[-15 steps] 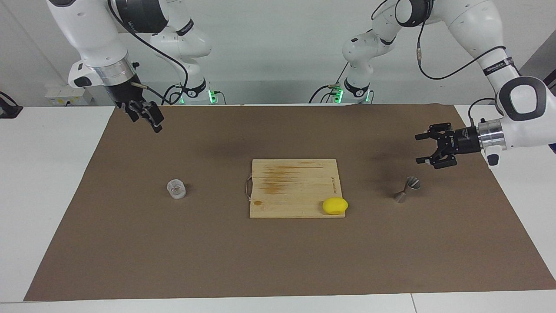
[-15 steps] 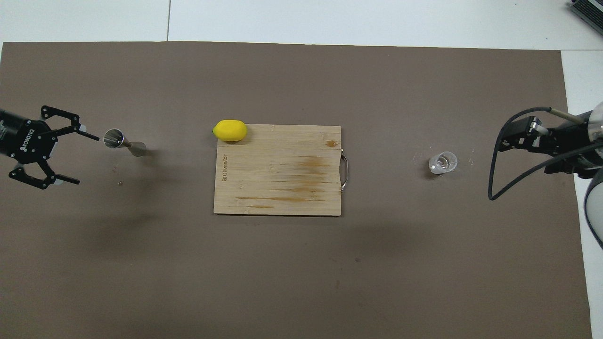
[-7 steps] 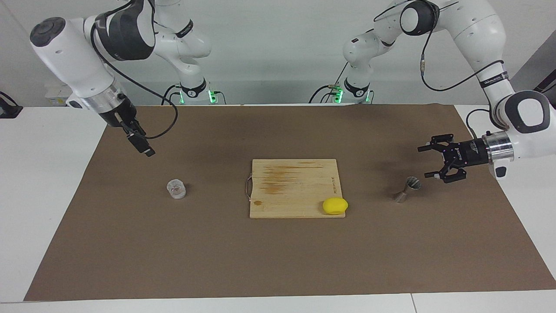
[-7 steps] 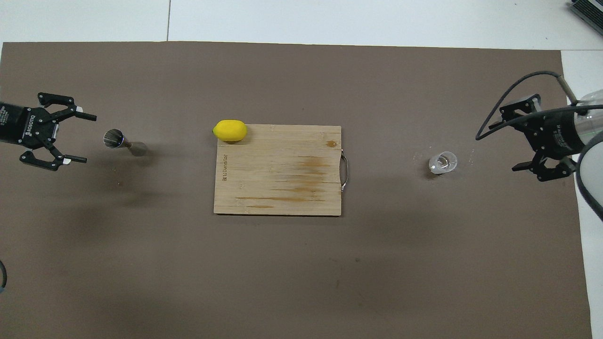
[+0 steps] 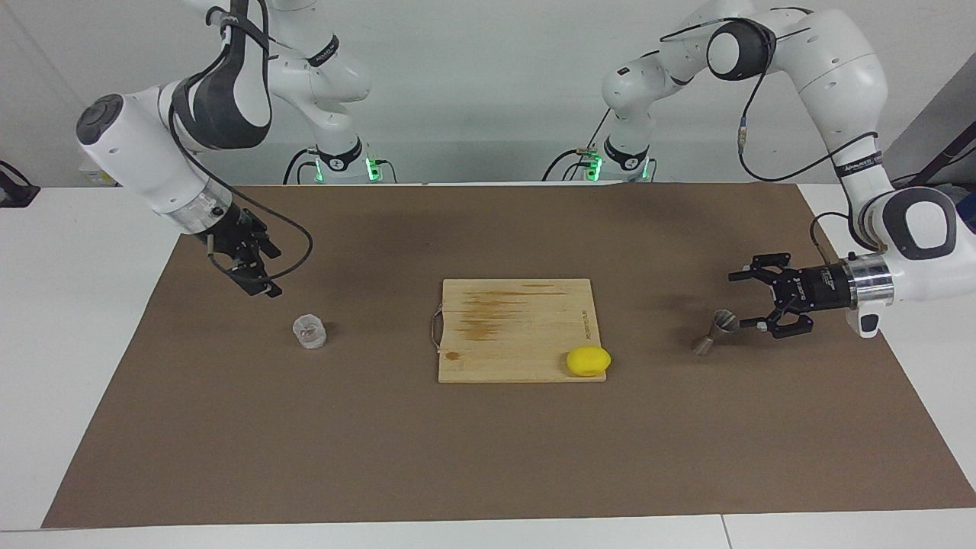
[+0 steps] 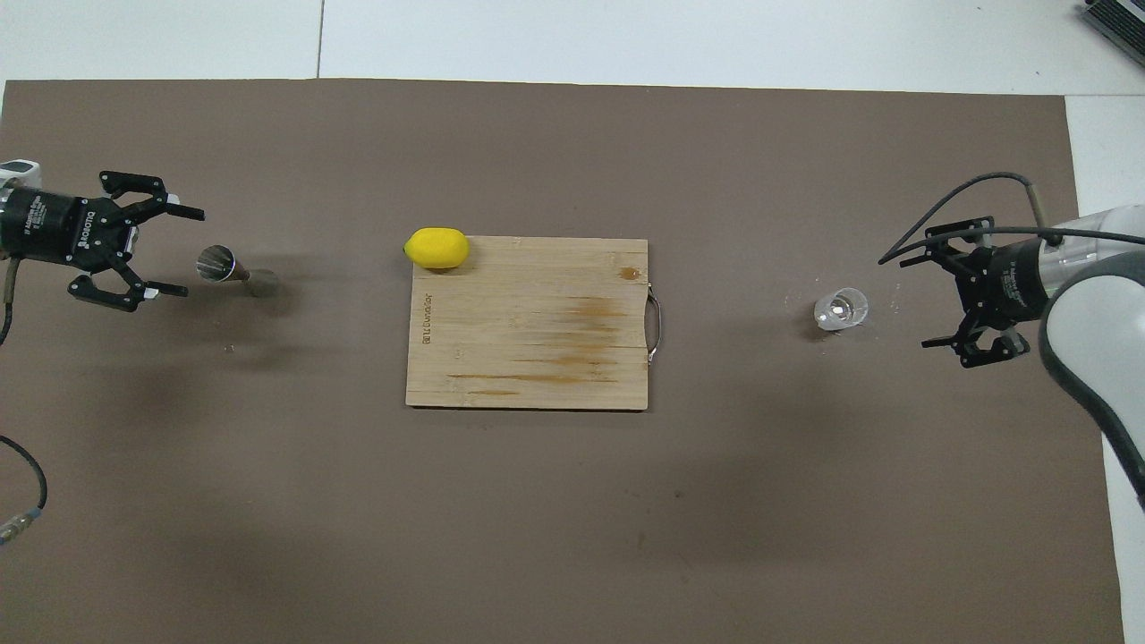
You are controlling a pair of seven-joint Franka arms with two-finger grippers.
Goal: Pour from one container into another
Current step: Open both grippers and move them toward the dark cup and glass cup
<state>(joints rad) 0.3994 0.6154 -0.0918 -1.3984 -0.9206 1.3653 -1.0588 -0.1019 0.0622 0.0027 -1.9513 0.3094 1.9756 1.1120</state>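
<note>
Glass cup (image 5: 309, 332) stands on the tabletop mat (image 5: 488, 457) toward the right arm's end; metal jigger (image 5: 714, 332) stands toward the left arm's end, cutting board (image 5: 511, 328) with lemon (image 5: 587, 361) between them. Left gripper (image 5: 743, 300) hovers well above the mat near the jigger, jaws spread, holding nothing. Right gripper (image 5: 259, 278) hangs over the mat near the cup, jaws released, clear of it.

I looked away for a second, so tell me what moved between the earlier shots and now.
Both arms came down toward their targets: the open left gripper now hovers near the grey metal hourglass jigger, and the open right gripper hangs above the small clear glass cup. Nothing was grasped. Wooden cutting board and yellow lemon stayed put.
</note>
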